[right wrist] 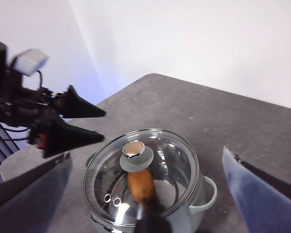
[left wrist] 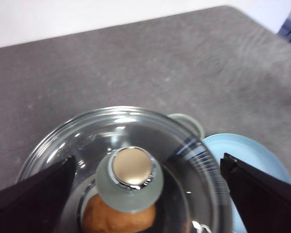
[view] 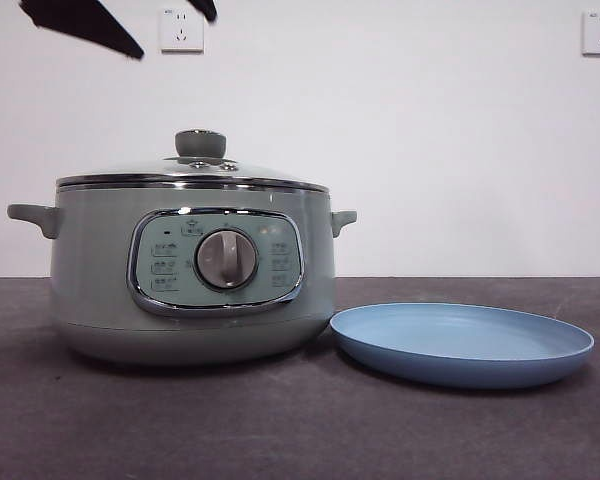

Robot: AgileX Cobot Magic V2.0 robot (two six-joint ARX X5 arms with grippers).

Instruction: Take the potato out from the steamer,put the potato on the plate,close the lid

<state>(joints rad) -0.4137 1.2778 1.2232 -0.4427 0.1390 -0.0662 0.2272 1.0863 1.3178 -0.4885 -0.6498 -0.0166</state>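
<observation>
Lid (view: 193, 172) is on the steamer (view: 190, 275), so nothing happens with the potato (right wrist: 140, 185) until that glass comes off. You can see the potato through the glass in both wrist views, lying on the pot floor right under the knob (left wrist: 130, 178), long axis running roughly from the knob toward the near rim in the right wrist view.

The relation that matters: the left end effector (left wrist: 145, 189) hangs above the lid with its jaws spread wide, one on each side of the knob and well clear of it. In the left wrist view the knob sits close to midway between the jaws, a bit toward one side. From the front you only get two black tips near the top edge, high over the pot's left half, so there's a fair drop to go before anything touches. I'd say a straight descent with a tiny sideways nudge would line up the grab.

The right end effector (right wrist: 145, 194) is also open, holding nothing, and sits further back, looking down at the whole pot. Left is clearly the nearer one for the knob.

Plate (view: 462, 343) sits on the surface (view: 300, 430) just beside the steamer, on the side away from the left arm's tips, bare and waiting.
</observation>
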